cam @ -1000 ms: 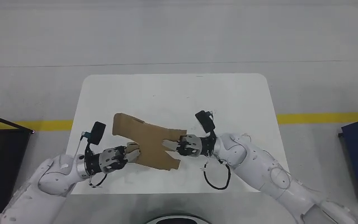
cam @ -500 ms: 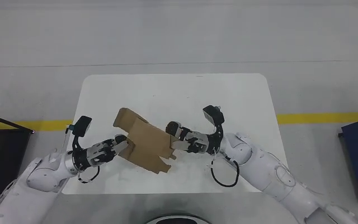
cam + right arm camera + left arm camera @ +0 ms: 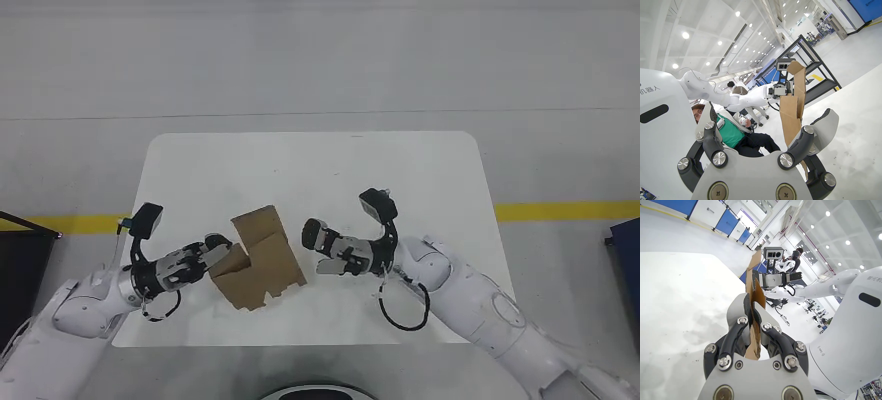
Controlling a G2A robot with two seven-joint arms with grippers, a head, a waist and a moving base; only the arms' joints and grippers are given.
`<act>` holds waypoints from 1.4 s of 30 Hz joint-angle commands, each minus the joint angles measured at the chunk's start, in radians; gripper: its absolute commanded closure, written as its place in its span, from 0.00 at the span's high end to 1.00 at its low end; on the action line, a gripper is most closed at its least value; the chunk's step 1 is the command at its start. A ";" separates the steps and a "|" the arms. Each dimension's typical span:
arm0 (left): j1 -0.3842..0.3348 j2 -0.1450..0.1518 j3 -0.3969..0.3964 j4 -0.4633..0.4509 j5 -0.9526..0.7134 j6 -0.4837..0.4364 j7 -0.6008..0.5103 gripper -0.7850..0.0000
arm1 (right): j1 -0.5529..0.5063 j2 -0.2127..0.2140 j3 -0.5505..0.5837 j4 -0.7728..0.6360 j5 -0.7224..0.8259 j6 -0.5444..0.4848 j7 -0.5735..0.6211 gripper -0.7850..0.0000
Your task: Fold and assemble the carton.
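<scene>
**A:** Where is the carton point(image 3: 262, 258) now?

**B:** It stands half raised, panels leaning and flaps loose, with the desk point(image 3: 400, 180) beneath it. I cannot tell whether it rests there. The left hand point(image 3: 205, 255) is pinched tight on a flap at one side of the carton. The right hand point(image 3: 320, 250) sits just beside the carton's opposite side, fingers spread wide, gripping nothing.

**A:** What does the step call for?

**B:** Squaring the walls, I judge. The left hand should serve as the anchor. The right hand should take the carton's free panel close to its crease, not at the flimsy edge.

**A:** Any risk?

**B:** A fast push may buckle the cardboard away from the crease, or twist the carton out of the pinch. Slow, even pressure suits best.
</scene>
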 commanded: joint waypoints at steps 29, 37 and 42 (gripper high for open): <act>-0.066 -0.048 0.022 0.144 -0.496 0.000 -0.158 0.00 | 0.049 -0.047 -0.010 0.173 -0.103 0.151 0.153 0.80; -0.079 -0.058 0.022 0.146 -0.535 0.000 -0.197 0.00 | 0.066 -0.077 -0.027 0.208 -0.204 0.190 0.068 0.50; -0.078 -0.061 0.025 0.133 -0.537 0.000 -0.197 0.00 | 0.074 -0.096 -0.038 0.223 -0.274 0.211 0.004 0.50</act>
